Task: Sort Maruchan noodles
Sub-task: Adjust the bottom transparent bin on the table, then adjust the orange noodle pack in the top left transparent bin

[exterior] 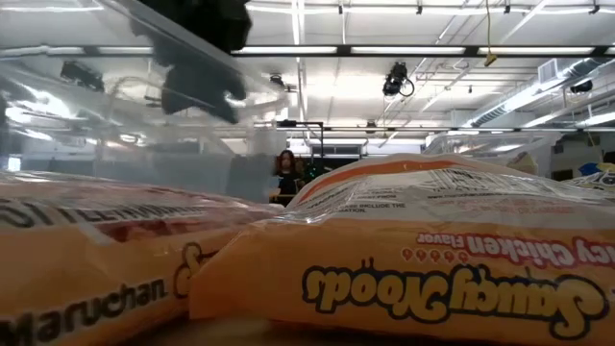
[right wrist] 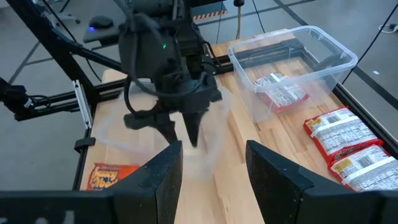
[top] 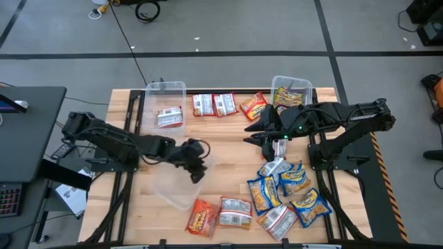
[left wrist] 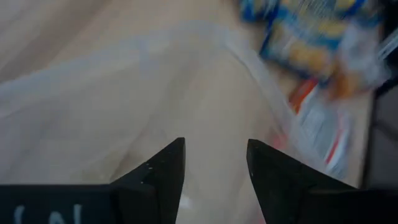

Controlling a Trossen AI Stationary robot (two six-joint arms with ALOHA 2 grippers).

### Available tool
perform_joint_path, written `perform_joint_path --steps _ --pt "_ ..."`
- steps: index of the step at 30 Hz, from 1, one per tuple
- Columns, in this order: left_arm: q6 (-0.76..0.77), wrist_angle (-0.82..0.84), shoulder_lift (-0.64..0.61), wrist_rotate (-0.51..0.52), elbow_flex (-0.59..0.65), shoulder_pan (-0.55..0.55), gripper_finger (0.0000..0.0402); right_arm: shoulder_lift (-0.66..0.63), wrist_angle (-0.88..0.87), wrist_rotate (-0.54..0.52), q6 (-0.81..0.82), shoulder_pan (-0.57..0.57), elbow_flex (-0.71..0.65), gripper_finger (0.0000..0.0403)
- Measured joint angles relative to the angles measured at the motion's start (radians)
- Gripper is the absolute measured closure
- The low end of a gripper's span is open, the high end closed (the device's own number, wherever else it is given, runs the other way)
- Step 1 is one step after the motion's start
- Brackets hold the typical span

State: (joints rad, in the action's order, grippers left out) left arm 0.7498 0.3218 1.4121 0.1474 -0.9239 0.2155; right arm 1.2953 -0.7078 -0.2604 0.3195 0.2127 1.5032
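Observation:
Maruchan noodle packets lie flat on the wooden table. Two red-and-silver ones [top: 214, 104] and an orange one [top: 254, 106] are at the far edge, a blue-and-yellow heap [top: 287, 195] is at the near right, and an orange one [top: 200, 218] lies beside a silver one [top: 235, 211] at the near edge. One packet [top: 169, 117] lies in the far-left clear bin [top: 165, 88]. My left gripper [left wrist: 214, 146] stands open above a clear bin [top: 173, 190] at the table's middle, nothing between its fingers. My right gripper [right wrist: 213, 149] hangs open in the air at mid-right [top: 250, 133].
A second far bin [top: 291, 84] at the right holds a packet. The low view is filled by an orange packet [exterior: 404, 279] and a Maruchan packet [exterior: 86, 259] close to the camera. A person [exterior: 286, 176] stands far off in the room.

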Motion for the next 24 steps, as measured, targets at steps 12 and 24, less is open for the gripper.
perform_joint_path --steps 12,24 --pt "-0.274 0.505 -0.081 0.097 -0.289 -0.264 0.0226 0.000 0.016 -0.006 0.000 -0.008 0.000 0.0222" --pt "-0.707 0.751 -0.100 0.064 -0.315 -0.803 0.0225 0.000 0.035 -0.016 0.022 -0.019 0.000 0.0222"
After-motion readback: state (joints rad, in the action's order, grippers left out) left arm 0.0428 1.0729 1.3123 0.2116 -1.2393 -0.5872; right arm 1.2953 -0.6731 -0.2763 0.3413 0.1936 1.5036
